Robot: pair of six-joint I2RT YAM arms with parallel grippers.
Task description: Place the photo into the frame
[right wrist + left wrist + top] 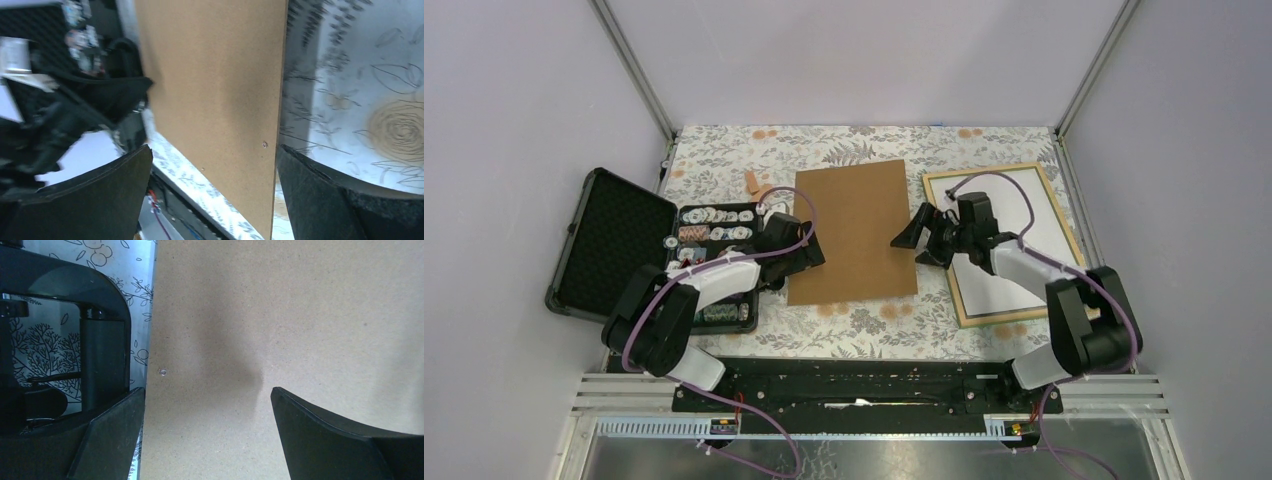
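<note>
Fig.: top view w/ both wrist views. We see the thin rectangular frame, light-wood edges, lying flat at the right of the floral-cloth table. The white rectangular photo, plain side up, lies inside its rim. Centre: flat brown backing board. L gripper sits over the board's left edge, R gripper at its right edge, beside the frame. Both jaws are spread wide, grasping nothing. Far left: open black case of poker chips.

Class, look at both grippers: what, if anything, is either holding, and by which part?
Nothing is held. The left gripper and right gripper both stand open above the board, one near each side edge.
</note>
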